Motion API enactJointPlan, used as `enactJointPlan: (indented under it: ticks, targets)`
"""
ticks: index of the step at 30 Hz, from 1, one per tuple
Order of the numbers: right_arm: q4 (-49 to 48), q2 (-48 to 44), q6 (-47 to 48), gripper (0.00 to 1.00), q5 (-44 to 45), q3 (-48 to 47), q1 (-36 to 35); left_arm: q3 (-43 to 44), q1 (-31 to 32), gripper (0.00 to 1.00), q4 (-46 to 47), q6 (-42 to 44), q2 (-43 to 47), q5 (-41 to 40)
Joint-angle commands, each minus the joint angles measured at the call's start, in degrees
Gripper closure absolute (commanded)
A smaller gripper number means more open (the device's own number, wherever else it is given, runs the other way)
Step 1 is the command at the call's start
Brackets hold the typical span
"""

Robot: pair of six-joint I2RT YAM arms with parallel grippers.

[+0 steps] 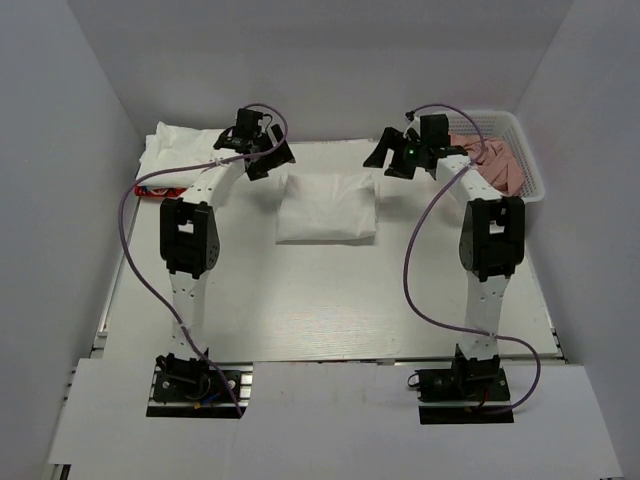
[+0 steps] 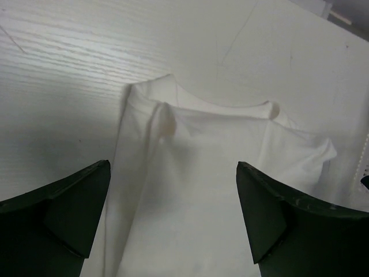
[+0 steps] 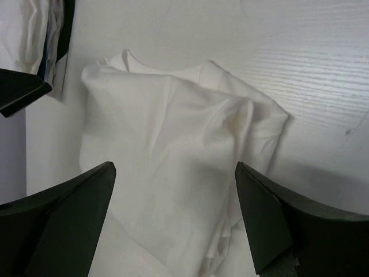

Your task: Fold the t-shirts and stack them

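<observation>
Bare white worktop (image 1: 330, 300) lies open nearside; a folded white cotton t-shirt (image 1: 327, 207) occupies the centre, a white plastic basket (image 1: 531, 155) far right.

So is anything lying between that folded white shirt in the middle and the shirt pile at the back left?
Nothing visible lies on the table between the folded t-shirt and the pile. Only the left arm's open fingers hang above that gap, by the shirt's far left corner.
</observation>
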State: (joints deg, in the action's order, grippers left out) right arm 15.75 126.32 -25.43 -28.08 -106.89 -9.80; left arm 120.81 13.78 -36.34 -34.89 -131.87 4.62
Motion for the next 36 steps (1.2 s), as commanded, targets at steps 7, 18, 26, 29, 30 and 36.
enactJointPlan:
  ticks: [7,18,26,29,30,36]
  targets:
    - [-6.43,-15.85,6.54,0.1,-3.81,18.38,-4.78,-10.17,3.97,0.0,8.48,4.48,9.1,13.99]
    - [-19.5,5.24,-2.86,0.1,2.39,3.62,-4.61,4.25,3.01,0.0,4.08,3.96,-7.69,8.05]
    - [-23.22,20.55,-6.83,0.1,-2.42,-9.39,-4.0,6.35,0.81,0.0,2.16,3.87,-13.58,-0.14]
    - [-25.32,16.18,-4.81,0.1,-2.34,-4.4,-4.26,5.75,0.28,0.0,1.62,3.87,-13.42,-0.14]
    - [-24.89,15.28,-4.37,0.1,-2.42,-3.07,-4.26,5.14,0.28,0.0,1.62,3.87,-12.89,-0.14]
    - [-8.91,8.26,5.82,0.1,1.61,-9.84,-5.14,5.13,0.28,0.0,1.62,6.51,-4.12,-0.84]
